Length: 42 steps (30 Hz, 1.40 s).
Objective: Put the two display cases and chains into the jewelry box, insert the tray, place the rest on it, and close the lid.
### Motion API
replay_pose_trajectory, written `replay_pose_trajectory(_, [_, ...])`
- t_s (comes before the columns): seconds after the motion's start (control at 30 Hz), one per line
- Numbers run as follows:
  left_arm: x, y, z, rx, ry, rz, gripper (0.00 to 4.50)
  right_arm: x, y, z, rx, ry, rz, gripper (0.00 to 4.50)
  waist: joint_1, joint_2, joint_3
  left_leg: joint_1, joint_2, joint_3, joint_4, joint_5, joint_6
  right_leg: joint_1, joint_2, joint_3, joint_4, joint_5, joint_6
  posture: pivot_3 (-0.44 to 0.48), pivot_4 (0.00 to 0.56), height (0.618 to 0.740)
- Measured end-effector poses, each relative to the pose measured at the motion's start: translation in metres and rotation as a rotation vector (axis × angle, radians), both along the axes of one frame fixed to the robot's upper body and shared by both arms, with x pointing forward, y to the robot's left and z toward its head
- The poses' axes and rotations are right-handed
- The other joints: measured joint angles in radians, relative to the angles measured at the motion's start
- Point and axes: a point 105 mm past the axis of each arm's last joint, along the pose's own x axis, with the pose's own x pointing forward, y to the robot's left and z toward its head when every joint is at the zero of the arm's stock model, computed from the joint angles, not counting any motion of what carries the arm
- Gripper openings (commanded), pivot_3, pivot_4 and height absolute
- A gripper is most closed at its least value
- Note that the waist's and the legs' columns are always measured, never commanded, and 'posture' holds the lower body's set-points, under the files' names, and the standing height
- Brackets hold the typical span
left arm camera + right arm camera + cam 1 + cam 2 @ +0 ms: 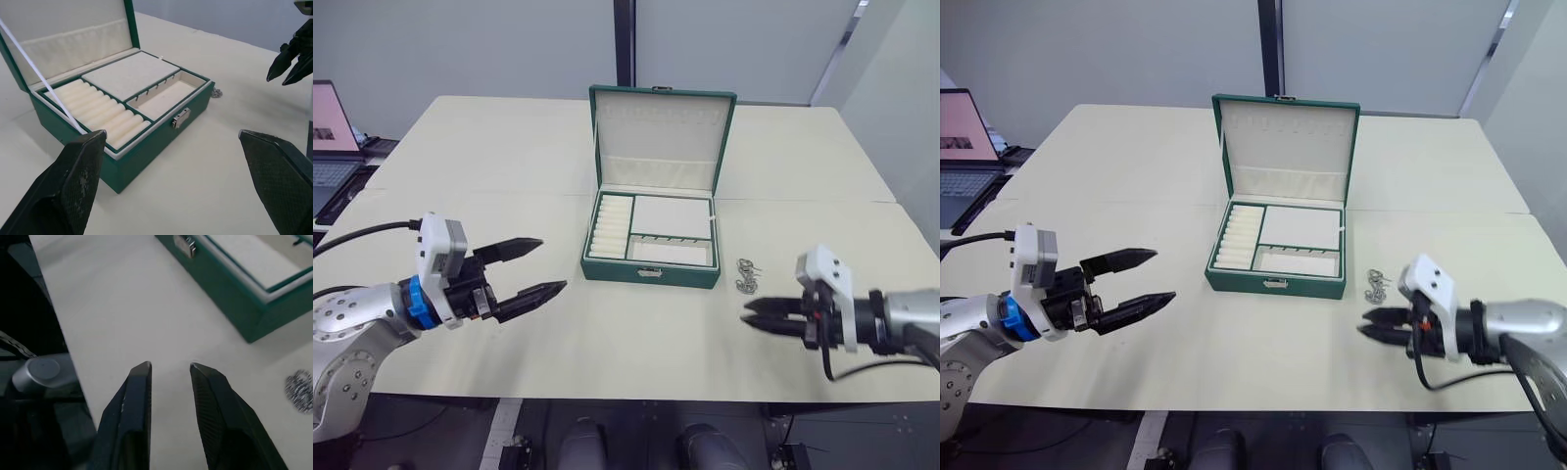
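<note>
The dark green jewelry box (651, 271) stands in the middle of the table with its lid (661, 132) raised upright. The cream tray (672, 215) with ring rolls (610, 223) sits in the top of the box, and nothing lies on it. A small clump of silvery chains (747, 275) lies on the table just right of the box. My left gripper (553, 263) hovers open to the box's front left. My right gripper (745, 314) hovers a little in front of the chains, its fingers slightly apart and holding nothing. The two display cases are out of view.
An open laptop (328, 127) sits off the far left edge of the table (509, 147). A white ribbon stay (44, 83) links the lid to the box. The table's front edge runs just below both grippers.
</note>
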Motion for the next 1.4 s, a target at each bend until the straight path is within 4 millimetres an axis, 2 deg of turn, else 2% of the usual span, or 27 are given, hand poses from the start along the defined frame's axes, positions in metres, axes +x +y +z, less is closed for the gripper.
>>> replay_pose_trajectory(0.17, [-0.014,-0.002,-0.007,0.029,-0.002,-0.1,4.5,-0.02,-0.012,-0.017,-0.01,0.07,-0.062,3.65,0.003,-0.001,0.0,0.0,0.0,0.0,0.0,0.0,0.0,0.0,0.0,0.0,0.0,0.0,0.0,0.0,0.15,0.74])
replay_pose_trajectory(0.23, [-0.016,-0.002,-0.007,0.045,-0.028,-0.116,4.5,-0.024,-0.014,-0.022,-0.011,0.085,-0.074,4.46,0.003,-0.001,0.0,0.0,0.0,0.0,0.001,0.0,0.0,0.0,0.0,0.0,0.0,0.0,0.0,0.0,0.15,0.74])
replay_pose_trajectory(0.57, [-0.011,-0.013,0.003,0.052,-0.15,-0.144,4.5,-0.021,-0.018,-0.02,0.005,0.012,-0.127,4.46,0.006,-0.002,-0.001,0.0,-0.001,-0.001,0.001,0.0,0.0,0.001,0.0,-0.001,0.0,0.0,0.0,0.0,0.15,0.74])
replay_pose_trajectory(0.73, [-0.011,-0.022,-0.002,0.042,-0.133,-0.189,4.5,-0.01,-0.023,-0.021,0.013,-0.07,-0.232,4.46,0.005,-0.003,-0.001,0.0,0.0,-0.001,0.001,0.0,0.0,0.001,0.0,0.0,0.0,0.0,0.0,0.0,0.15,0.74])
replay_pose_trajectory(0.87, [-0.008,-0.028,0.002,0.035,-0.152,-0.212,4.5,0.003,-0.024,-0.028,-0.01,-0.116,-0.332,4.46,0.005,-0.003,-0.002,0.0,0.0,-0.001,0.002,0.0,0.0,0.002,0.0,-0.001,0.0,0.0,0.0,0.0,0.15,0.74])
replay_pose_trajectory(1.07, [-0.005,-0.038,0.003,0.008,-0.156,-0.25,4.5,0.041,-0.012,-0.05,0.007,-0.154,-0.536,4.46,0.003,-0.003,-0.002,0.0,0.0,-0.001,0.002,0.0,0.0,0.0,0.0,0.0,0.001,0.0,0.0,0.0,0.15,0.74])
replay_pose_trajectory(1.23, [-0.003,-0.039,0.004,0.006,-0.156,-0.256,4.5,0.068,-0.017,-0.062,-0.041,-0.205,-0.662,4.46,0.005,-0.003,-0.002,0.0,0.0,0.0,0.002,0.0,0.0,0.0,0.0,0.0,0.001,0.0,0.0,0.0,0.15,0.74])
replay_pose_trajectory(1.4, [-0.001,-0.04,0.005,0.004,-0.156,-0.25,4.5,0.081,-0.019,-0.063,-0.048,-0.239,-0.711,4.46,0.005,-0.003,-0.002,0.0,0.0,-0.001,0.002,0.0,0.0,0.0,0.0,0.0,0.001,0.0,0.0,0.0,0.15,0.74])
